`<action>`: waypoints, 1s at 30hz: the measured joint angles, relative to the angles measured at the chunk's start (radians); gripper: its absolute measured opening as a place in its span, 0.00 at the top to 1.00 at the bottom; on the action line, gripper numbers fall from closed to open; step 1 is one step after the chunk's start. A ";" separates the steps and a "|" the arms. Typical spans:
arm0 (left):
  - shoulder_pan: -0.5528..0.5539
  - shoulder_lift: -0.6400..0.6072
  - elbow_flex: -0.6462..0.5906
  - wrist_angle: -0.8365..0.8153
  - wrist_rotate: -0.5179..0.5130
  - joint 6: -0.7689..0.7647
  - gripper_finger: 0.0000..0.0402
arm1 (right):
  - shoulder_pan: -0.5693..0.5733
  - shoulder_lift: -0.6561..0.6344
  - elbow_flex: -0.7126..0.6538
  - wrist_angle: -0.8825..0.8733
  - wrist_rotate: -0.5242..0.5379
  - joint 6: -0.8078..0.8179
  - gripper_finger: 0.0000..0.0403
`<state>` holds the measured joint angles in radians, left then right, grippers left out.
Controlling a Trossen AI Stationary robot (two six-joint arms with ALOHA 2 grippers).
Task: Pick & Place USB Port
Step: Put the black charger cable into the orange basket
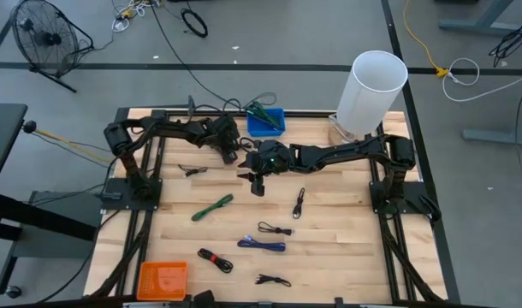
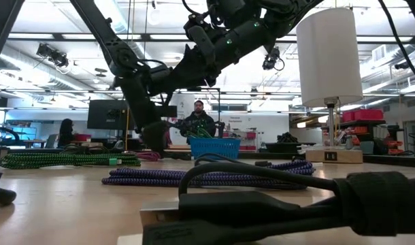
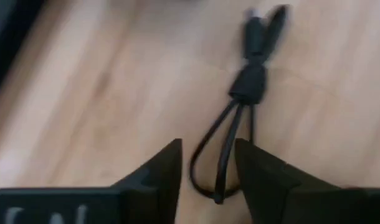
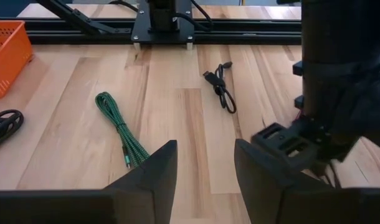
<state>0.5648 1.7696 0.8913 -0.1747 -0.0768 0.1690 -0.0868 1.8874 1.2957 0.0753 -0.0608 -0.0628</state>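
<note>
A short black USB cable point(image 3: 249, 84), bound at its middle, lies flat on the wooden table. Its loop end point(image 3: 210, 163) lies between the fingers of my left gripper point(image 3: 209, 180). That gripper is open and slants down low over the table's far middle point(image 1: 231, 156), one finger on each side of the loop; I see no touch. My right gripper point(image 4: 202, 180) is open with nothing between its fingers and hangs above the table just right of the left one point(image 1: 254, 181). It faces the left arm point(image 4: 333, 93).
A blue bin point(image 1: 265, 121) with cables stands at the far edge, with a white cylinder point(image 1: 376, 85) far right. An orange bin point(image 1: 163, 278) sits at the near left. Loose cables lie about: green point(image 1: 212, 207), black point(image 1: 191, 170), black point(image 1: 299, 203), purple point(image 1: 261, 245).
</note>
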 joint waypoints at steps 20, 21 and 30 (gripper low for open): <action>-0.038 -0.245 0.000 -0.220 -0.058 -0.032 0.98 | -0.002 0.000 0.000 -0.004 0.000 -0.002 0.60; -0.045 -0.286 0.000 -0.273 -0.060 -0.038 0.98 | -0.001 0.000 0.000 -0.005 0.000 -0.002 0.60; -0.223 -0.748 0.000 -0.751 -0.073 -0.223 0.98 | -0.016 0.000 0.000 -0.023 0.000 -0.001 0.60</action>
<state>0.3420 1.0219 0.8917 -0.9254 -0.1495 -0.0543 -0.1028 1.8874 1.2957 0.0523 -0.0605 -0.0639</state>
